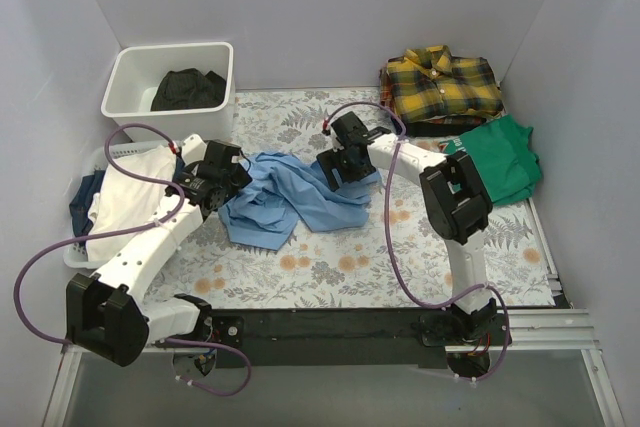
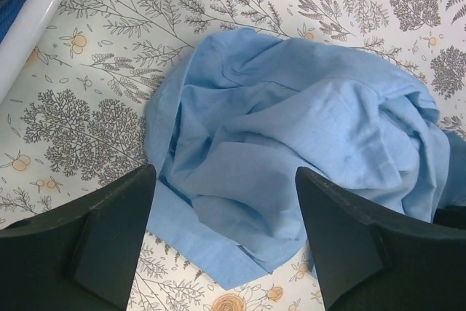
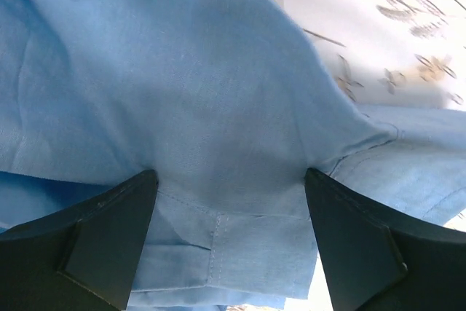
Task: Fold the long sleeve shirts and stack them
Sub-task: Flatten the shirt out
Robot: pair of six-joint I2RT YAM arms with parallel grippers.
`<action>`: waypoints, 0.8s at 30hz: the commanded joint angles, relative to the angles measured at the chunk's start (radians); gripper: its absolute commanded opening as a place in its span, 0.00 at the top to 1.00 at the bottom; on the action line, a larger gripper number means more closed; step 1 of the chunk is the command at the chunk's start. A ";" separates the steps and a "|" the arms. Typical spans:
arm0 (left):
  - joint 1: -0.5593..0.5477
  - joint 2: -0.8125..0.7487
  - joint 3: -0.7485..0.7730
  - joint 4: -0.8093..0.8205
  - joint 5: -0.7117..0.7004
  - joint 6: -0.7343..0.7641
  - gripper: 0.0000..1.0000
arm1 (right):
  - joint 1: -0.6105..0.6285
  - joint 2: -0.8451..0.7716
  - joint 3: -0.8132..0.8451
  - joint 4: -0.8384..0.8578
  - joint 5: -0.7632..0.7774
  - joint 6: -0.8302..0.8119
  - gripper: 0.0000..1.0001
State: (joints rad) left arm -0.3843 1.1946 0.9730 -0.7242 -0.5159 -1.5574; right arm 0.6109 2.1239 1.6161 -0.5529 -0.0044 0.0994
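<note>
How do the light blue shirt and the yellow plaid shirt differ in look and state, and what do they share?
The light blue shirt is plain; the yellow plaid shirt is checked yellow and black. The light blue shirt lies crumpled; the yellow plaid shirt is folded flat, collar up. Both are cloth shirts.

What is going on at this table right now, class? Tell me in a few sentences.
Two robot arms are working on a crumpled light blue shirt lying in the middle of the table. The left gripper hangs open over its left side. The right gripper, also open, sits low over its right side with cloth between the fingers. Neither is clamped on it. A yellow plaid shirt lies folded at the far right, beside a green T-shirt. The blue one is not yet folded.
</note>
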 commanded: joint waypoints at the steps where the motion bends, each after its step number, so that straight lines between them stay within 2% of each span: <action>1: 0.021 -0.023 -0.028 0.026 0.030 0.016 0.22 | -0.046 0.018 -0.148 -0.053 0.145 -0.007 0.09; 8: 0.030 0.080 -0.059 0.051 0.114 0.011 0.23 | -0.166 -0.056 -0.263 -0.068 0.150 0.033 0.09; 14: 0.039 0.195 -0.033 0.081 0.125 0.013 0.30 | -0.186 -0.058 -0.228 -0.106 0.161 0.031 0.09; 19: 0.093 0.345 0.001 0.144 0.134 0.029 0.34 | -0.195 -0.047 -0.209 -0.124 0.149 0.039 0.09; 24: 0.137 0.427 0.075 0.241 0.168 0.089 0.30 | -0.206 -0.053 -0.202 -0.124 0.120 0.037 0.09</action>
State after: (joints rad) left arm -0.2768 1.6024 0.9630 -0.5888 -0.3744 -1.5204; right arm 0.4206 2.0098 1.4376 -0.5480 0.1207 0.1318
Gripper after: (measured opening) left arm 0.676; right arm 0.907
